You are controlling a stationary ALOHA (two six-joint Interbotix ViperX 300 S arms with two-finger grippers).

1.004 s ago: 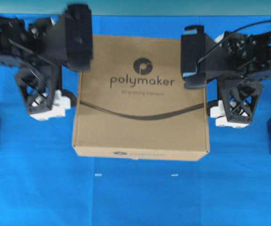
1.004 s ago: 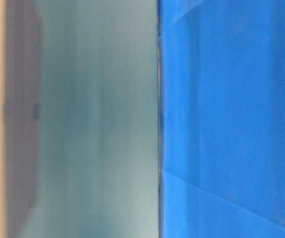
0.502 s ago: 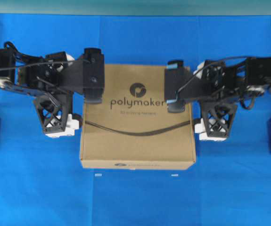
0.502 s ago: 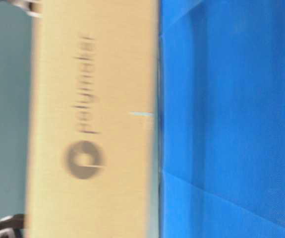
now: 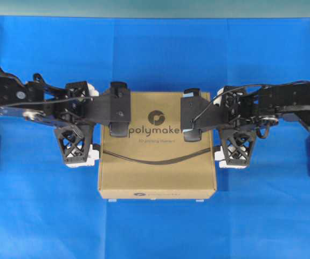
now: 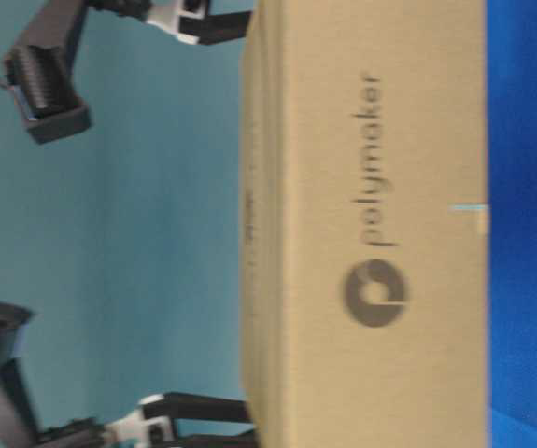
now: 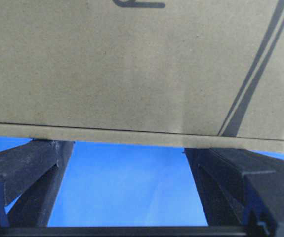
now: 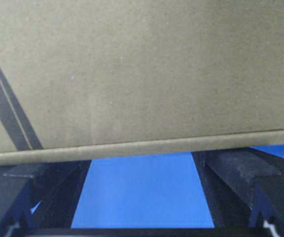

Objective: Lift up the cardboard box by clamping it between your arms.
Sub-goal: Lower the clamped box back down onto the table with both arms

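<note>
Currently | cardboard box (image 5: 158, 162) held above blue cloth (image 5: 155, 54), squeezed between arms | left gripper (image 7: 127, 187) and right gripper (image 8: 142, 192) spread wide, fingers under box edges | risk: uneven side pressure lets box tilt or slip.

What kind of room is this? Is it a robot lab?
Probably yes, a robot test bench. Two black robot arms, left arm and right arm, face each other over a table covered with a plain blue cloth. Between them is just one cardboard box, and no household things are in view.
</note>
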